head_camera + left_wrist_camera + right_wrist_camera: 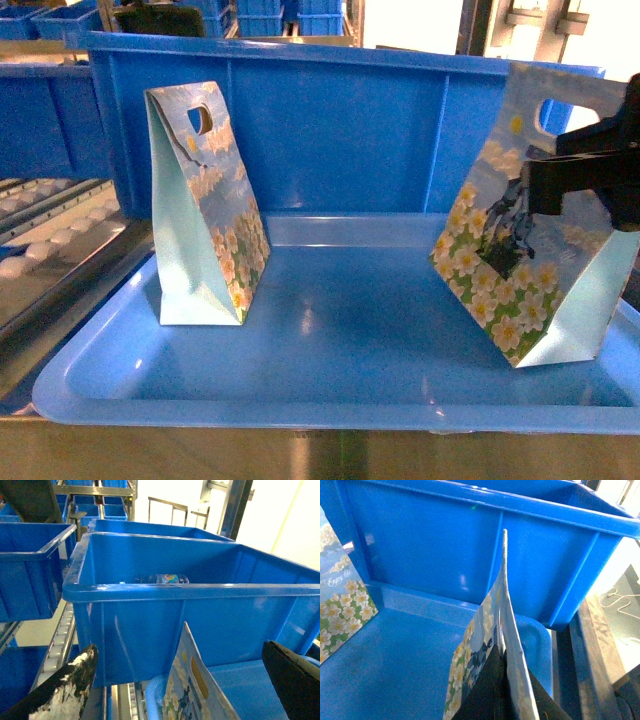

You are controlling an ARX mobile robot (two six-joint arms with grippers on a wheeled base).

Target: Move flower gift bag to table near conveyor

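From the head camera, two flower gift bags stand in the blue tray (pixel 330 400). The right gift bag (pixel 520 270) leans, and the right gripper (pixel 545 190) has its black jaws pinching the bag's upper part, just below the handle cut-out. Its base seems to be at or only just off the tray floor, though the angle makes that hard to settle. The left gift bag (pixel 205 215) stands upright and untouched. Behind both rises a blue bin (pixel 330 130); at the far left edge the conveyor (pixel 50 230) shows its white rollers. So the task looks barely begun: the grasp is made, but the lift, the carry and the placing on the table are all left, and no table is in view here.

From the left wrist camera, the left gripper (pixel 175 680) hangs with its jaws spread wide, holding nothing, above the top edge of the left gift bag (pixel 192 690). The blue bin (pixel 200 615) fills the view just beyond, with a bottle (pixel 162 578) lying inside it.

From the right wrist camera, the pinched bag (pixel 495 645) is seen edge-on, clamped between the dark fingers at the bottom of the frame. The bin wall (pixel 470 550) stands close behind it, and the tray rim will probably have to be cleared on the way out.
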